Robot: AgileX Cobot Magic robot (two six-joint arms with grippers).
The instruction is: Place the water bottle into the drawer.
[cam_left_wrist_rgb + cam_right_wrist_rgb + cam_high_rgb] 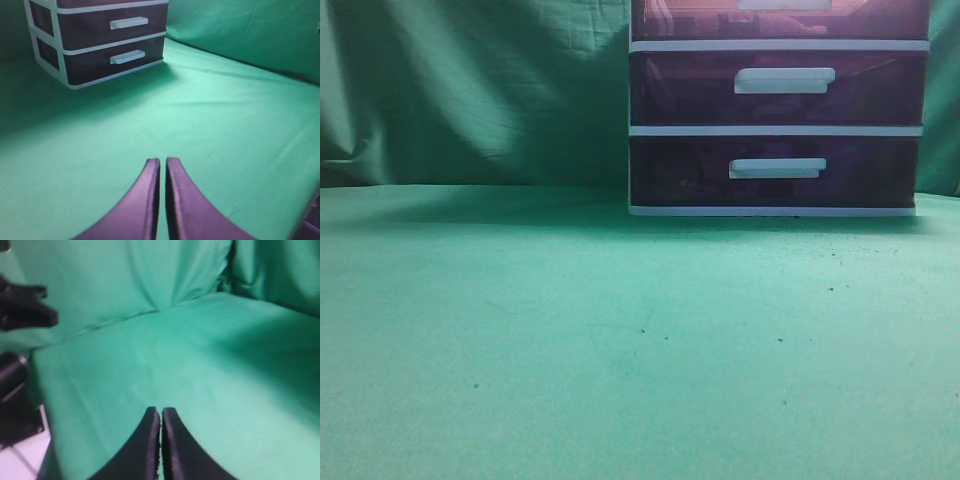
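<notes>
The drawer [880, 20] is the uppermost of three dark purple-maroon drawers in a white-framed unit [775, 130]. It is cut off by the top edge of the exterior view and looks pushed in. In the left wrist view only a thin strip of it [110, 2] shows at the top edge. The water bottle is in none of the views. My left gripper [163, 160] is shut and empty over the green cloth, well in front of the unit. My right gripper [161, 410] is shut and empty over bare cloth. Neither gripper shows in the exterior view.
The table is covered in green cloth [620, 340], with a green cloth backdrop [470, 90] behind it. The two lower drawers [670, 90] [670, 175] are shut. Black arm hardware [20, 310] stands at the left of the right wrist view, by the table edge.
</notes>
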